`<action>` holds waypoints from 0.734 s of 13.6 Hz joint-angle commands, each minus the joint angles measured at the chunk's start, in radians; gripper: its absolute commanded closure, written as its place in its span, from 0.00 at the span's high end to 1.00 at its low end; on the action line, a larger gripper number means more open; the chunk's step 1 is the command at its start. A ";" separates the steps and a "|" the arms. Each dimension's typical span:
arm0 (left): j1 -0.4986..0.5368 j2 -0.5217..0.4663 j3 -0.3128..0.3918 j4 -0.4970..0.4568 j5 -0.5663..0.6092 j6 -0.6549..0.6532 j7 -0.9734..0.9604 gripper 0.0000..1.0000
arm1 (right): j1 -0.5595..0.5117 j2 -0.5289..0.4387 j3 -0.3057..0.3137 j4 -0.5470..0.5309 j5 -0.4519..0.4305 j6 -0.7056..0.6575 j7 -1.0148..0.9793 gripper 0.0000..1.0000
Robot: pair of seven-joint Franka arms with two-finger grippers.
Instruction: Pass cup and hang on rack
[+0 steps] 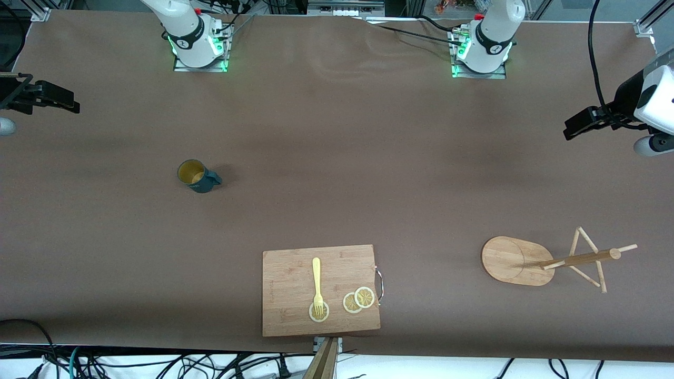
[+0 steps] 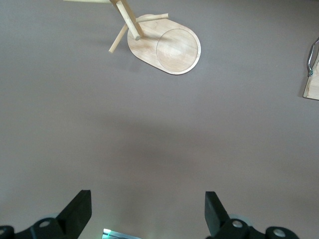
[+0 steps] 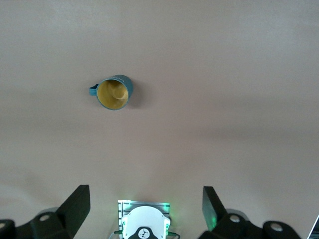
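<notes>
Both claws, left [image 2: 145, 211] and right [image 3: 144, 206], open, high above table [image 1: 337, 158]

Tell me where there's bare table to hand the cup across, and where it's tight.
Widest free patch: mid-table between the cup and the rack, farther from the camera than the cutting board. Bare cloth also separates board and rack. Crowded: the board's end with fork and lemon slices. Left gripper and right gripper wait open at the table's ends.

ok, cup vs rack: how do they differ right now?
The cup is dark teal with a tan inside; the rack is light wood. The cup sits toward the right arm's end, the rack toward the left arm's end and nearer the front camera. Both stand upright, untouched.
</notes>
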 commanded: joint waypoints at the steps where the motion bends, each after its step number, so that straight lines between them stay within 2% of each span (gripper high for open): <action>1: 0.007 0.003 -0.003 0.018 0.000 -0.019 0.010 1.00 | -0.003 0.002 0.001 0.010 -0.005 -0.001 0.003 1.00; 10: 0.007 0.007 0.002 0.023 0.000 -0.009 0.020 1.00 | -0.005 0.014 0.001 0.005 -0.005 0.020 0.003 1.00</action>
